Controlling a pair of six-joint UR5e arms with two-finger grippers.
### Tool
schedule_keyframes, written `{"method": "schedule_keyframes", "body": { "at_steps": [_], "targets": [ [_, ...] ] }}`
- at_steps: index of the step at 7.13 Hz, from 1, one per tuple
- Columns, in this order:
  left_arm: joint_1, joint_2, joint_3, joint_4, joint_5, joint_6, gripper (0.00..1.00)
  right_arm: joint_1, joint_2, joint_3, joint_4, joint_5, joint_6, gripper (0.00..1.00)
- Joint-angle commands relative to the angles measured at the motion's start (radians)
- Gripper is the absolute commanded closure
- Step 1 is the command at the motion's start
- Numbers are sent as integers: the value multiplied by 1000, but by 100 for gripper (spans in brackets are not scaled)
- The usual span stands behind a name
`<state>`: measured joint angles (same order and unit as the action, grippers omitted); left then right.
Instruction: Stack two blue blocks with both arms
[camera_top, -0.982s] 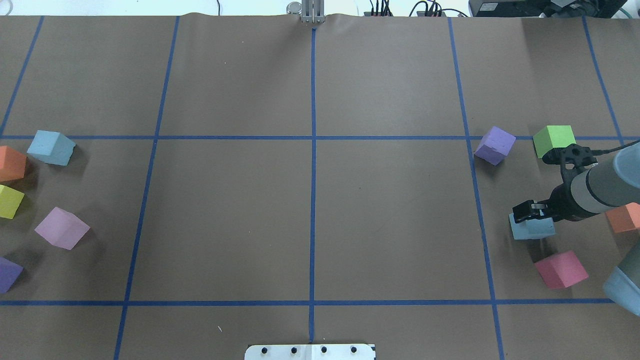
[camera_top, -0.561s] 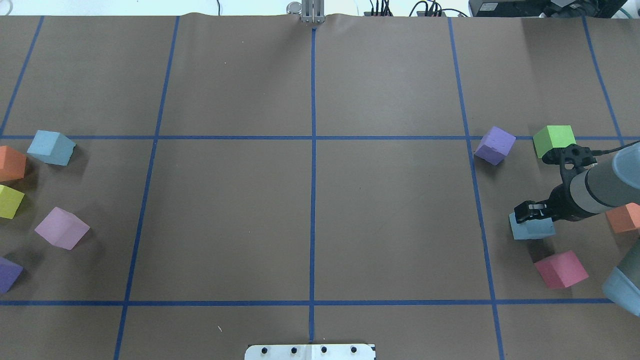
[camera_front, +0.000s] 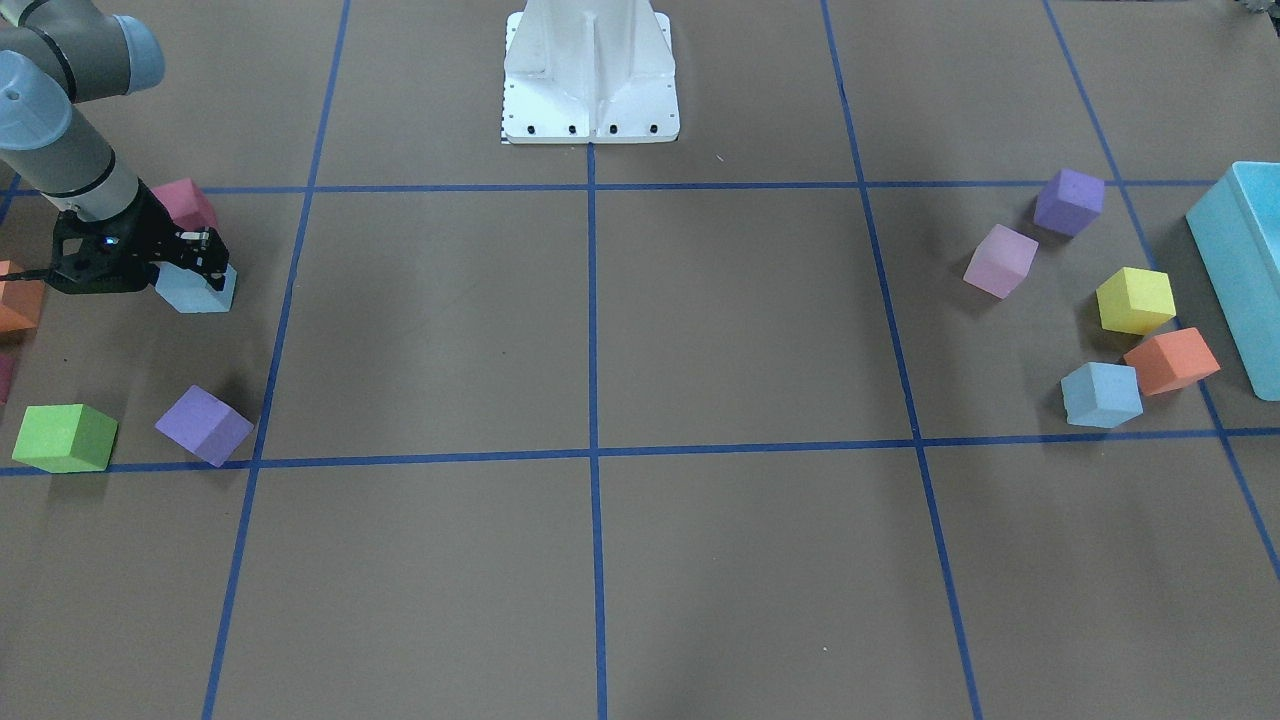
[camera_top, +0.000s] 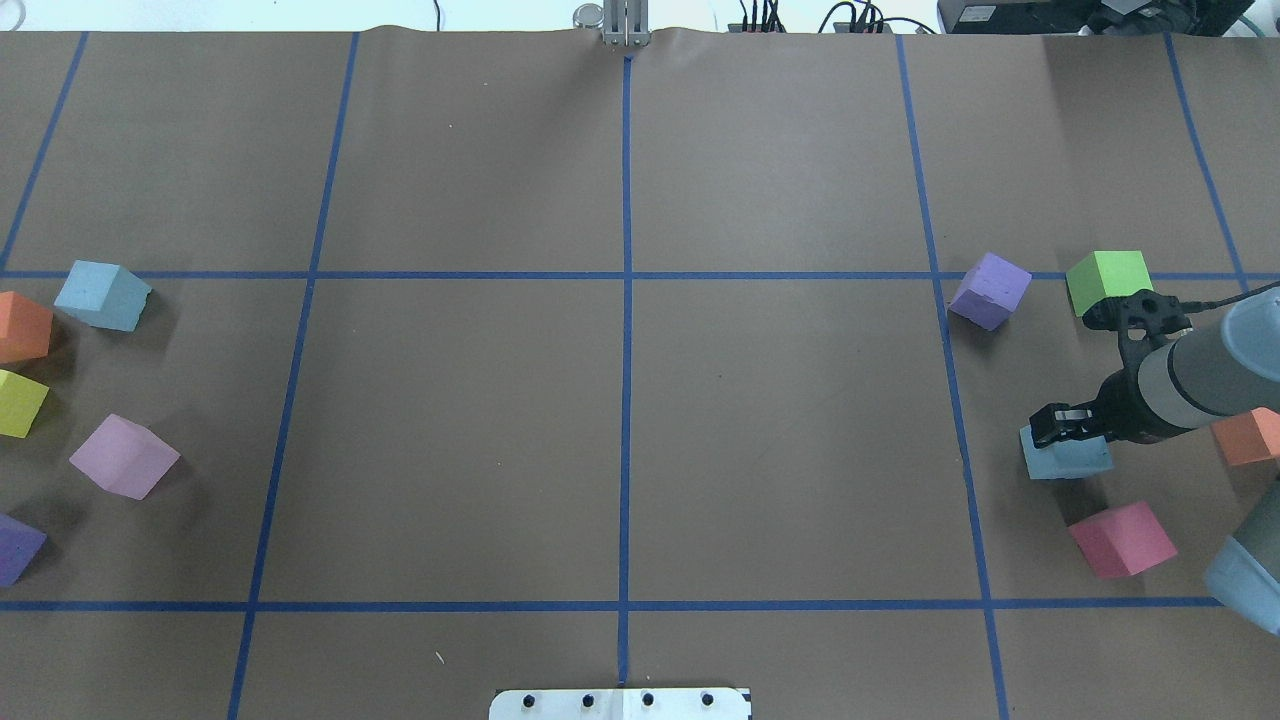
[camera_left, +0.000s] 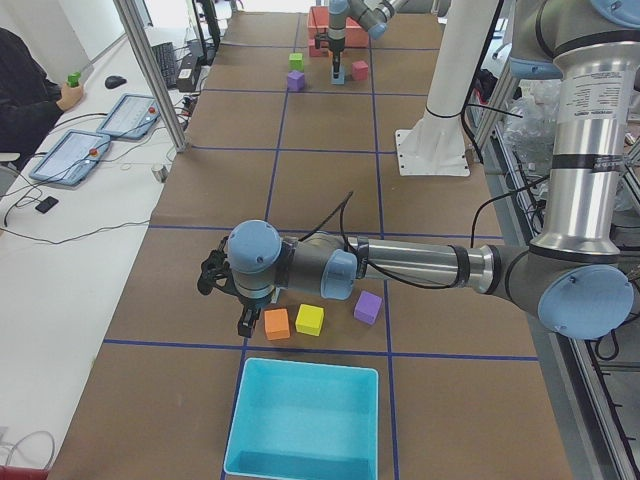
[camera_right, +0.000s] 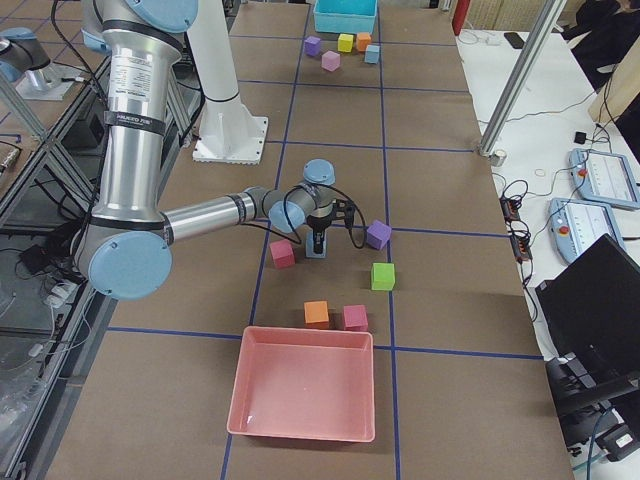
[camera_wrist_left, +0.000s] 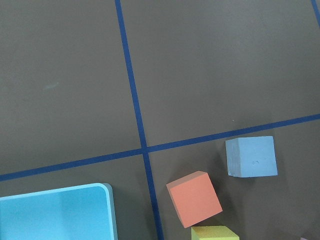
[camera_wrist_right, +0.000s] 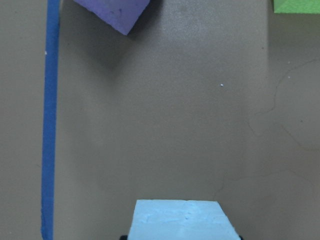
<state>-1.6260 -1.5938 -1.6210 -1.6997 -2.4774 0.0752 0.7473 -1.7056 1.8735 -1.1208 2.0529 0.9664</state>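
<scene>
Barely shifted since a second ago: right black two-finger gripper (camera_top: 1062, 425) clenched on light sky-blue foam cube (camera_top: 1068, 457); pink foam cube (camera_top: 1122, 539) nearby; left jaws' state untellable.

On the robot's right side of the brown-papered counter (camera_top: 620, 400), marked off by blue tape lines (camera_top: 626, 300), a purple cube (camera_top: 989, 290) and a green cube (camera_top: 1108, 281) sit near each other by a cross line, with a red-pink cube (camera_top: 1122, 539) nearer the robot and an orange cube (camera_top: 1246, 436) at the edge. A pink bin (camera_right: 303, 397) lies beyond them. On the other side lie an orange cube (camera_front: 1171, 361), close to a yellow cube (camera_front: 1135, 300), a pale pink cube (camera_front: 1000, 260), a purple cube (camera_front: 1069, 201) and a turquoise bin (camera_front: 1240, 270).
</scene>
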Motion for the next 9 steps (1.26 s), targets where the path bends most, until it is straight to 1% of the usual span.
{"method": "schedule_keyframes", "body": {
  "at_steps": [1, 2, 3, 4, 5, 6, 7, 8, 9],
  "targets": [
    [2, 0, 1, 0, 0, 0, 2, 1, 14, 10, -5, 12, 3, 29],
    [0, 0, -2, 0, 0, 0, 2, 3, 35, 15, -13, 16, 11, 29],
    [0, 0, -2, 0, 0, 0, 2, 17, 88, 18, -75, 36, 11, 29],
    [0, 0, 1, 0, 0, 0, 2, 29, 191, 21, -190, 38, 14, 29],
    [0, 0, 4, 0, 0, 0, 2, 29, 322, 24, -343, 36, 15, 29],
    [2, 0, 9, 0, 0, 0, 2, 3, 495, 19, -529, 29, 73, 29],
    [2, -1, 9, 0, 0, -2, 2, -53, 617, 7, -615, 11, 134, 29],
    [3, -2, 13, 2, 0, -2, 2, -87, 680, -23, -611, 6, 191, 29],
    [2, -2, 13, 2, 0, -2, 2, -112, 766, -84, -611, -9, 222, 30]
  ]
}}
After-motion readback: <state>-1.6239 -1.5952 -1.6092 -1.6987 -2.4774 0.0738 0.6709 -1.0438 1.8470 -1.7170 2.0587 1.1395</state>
